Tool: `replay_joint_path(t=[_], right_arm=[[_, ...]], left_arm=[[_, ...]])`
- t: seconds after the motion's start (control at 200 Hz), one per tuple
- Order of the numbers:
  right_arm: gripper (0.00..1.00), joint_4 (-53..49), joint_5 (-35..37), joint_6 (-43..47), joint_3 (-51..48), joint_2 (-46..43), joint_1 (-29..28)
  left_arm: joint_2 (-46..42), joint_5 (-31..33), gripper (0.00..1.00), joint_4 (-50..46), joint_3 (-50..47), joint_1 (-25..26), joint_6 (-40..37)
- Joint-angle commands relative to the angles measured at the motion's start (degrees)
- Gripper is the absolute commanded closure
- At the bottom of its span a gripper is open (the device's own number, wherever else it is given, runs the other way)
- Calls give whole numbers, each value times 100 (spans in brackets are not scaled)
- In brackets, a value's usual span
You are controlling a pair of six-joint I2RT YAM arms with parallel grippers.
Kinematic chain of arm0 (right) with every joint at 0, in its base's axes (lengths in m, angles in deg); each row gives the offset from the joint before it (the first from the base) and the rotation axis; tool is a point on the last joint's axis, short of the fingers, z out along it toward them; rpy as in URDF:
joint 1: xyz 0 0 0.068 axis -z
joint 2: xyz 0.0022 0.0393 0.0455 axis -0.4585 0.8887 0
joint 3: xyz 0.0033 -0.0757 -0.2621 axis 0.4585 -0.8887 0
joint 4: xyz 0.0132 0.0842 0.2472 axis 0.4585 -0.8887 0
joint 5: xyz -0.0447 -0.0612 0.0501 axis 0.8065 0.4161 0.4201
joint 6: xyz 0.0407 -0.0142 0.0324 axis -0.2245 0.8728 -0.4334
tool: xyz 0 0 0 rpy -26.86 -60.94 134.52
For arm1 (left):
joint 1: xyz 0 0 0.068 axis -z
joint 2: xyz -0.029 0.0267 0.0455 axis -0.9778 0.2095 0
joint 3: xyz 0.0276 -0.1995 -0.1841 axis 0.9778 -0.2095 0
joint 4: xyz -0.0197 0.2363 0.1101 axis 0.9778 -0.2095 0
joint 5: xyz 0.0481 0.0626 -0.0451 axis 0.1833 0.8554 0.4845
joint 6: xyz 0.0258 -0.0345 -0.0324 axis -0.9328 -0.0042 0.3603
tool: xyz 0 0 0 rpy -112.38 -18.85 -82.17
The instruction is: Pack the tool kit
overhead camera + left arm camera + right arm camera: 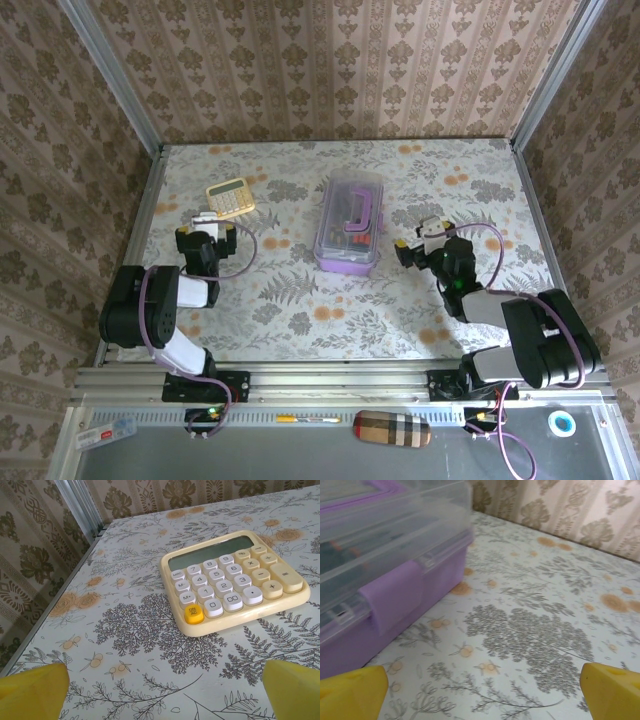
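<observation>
The tool kit (pixel 349 224), a translucent purple box with a clear lid and purple handle, lies shut at the table's middle. Dark and orange shapes show dimly through its lid. In the right wrist view the box (pixel 395 565) is at the upper left, its purple latch (pixel 395 597) folded down over the front wall. My right gripper (pixel 415 236) sits just right of the box, open and holding nothing (pixel 485 695), over bare table. My left gripper (pixel 206 220) rests at the left, open and holding nothing (pixel 165 695), just short of the calculator.
A yellow calculator (pixel 230 197) lies at the back left, close ahead of the left fingers (pixel 235 580). Metal rails and wallpapered walls bound the floral table (pixel 300 300). A plaid case (pixel 392 428) and a tape roll (pixel 564 423) lie below the near rail.
</observation>
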Motion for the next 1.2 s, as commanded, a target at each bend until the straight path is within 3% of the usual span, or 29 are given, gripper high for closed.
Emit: replay_joint_path(t=[0.0,0.175,0.255,0.355,1.195], right_arm=[[0,812,659,-443,-105,111,135],[0,1850,1113,-865,-51,1182,405],[0,384,919,-1015,434,864,527],[0,-305,100,-1413,829,935,1073],[0,-266,357,-1313,824,937,931]], left_arm=[[-78,54,0,9,56,-27,148],[-79,58,0,10,60,-29,148],[-78,60,0,9,60,-27,152],[-76,58,0,12,60,-27,148],[-79,56,0,-15,69,-40,166]])
